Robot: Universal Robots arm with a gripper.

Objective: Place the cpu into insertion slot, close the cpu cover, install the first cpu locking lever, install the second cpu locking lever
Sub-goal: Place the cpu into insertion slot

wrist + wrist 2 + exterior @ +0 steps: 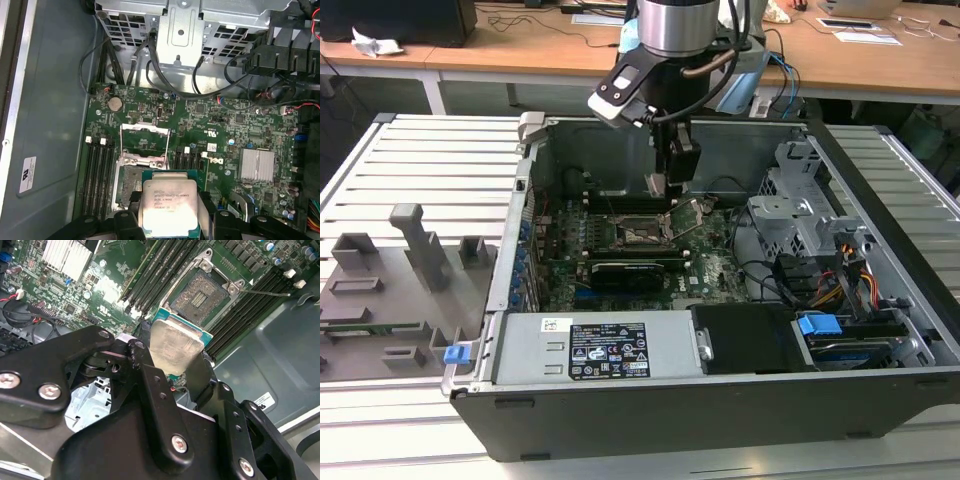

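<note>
From where I stand, the closest thing is the open computer case [470, 395]. Its power supply [605, 350] lies along the near wall at six o'clock. At nine o'clock from the case, a grey tray of fixtures [380, 290] sits on the slatted table. The arm comes down from twelve o'clock. Its gripper [665, 180] is pinched on the cpu [656, 186] and holds it in the air over the green board. The insertion slot [645, 235] lies just toward six o'clock of the chip and is uncovered. The cpu cover [694, 211] stands tilted up at the slot's two o'clock corner. A metal drive cage [800, 215] fills the three o'clock side.

In the second wrist view, the black fingers [146, 365] come first, clamped on opposite edges of the cpu [175, 340], with the gripper [172, 352] narrowed to the chip's width. Beyond the chip, and apart from it, the insertion slot [200, 297] shows its dark centre. A thin wire lever [267, 292] juts from one corner. Memory slots [160, 275] run alongside.

In the first wrist view, the cpu [167, 200] is face up in the gripper [169, 217] and overlaps part of the insertion slot [129, 182]. The cpu cover [145, 135] is swung open on the far side. A coin cell [115, 103] lies beyond it.
</note>
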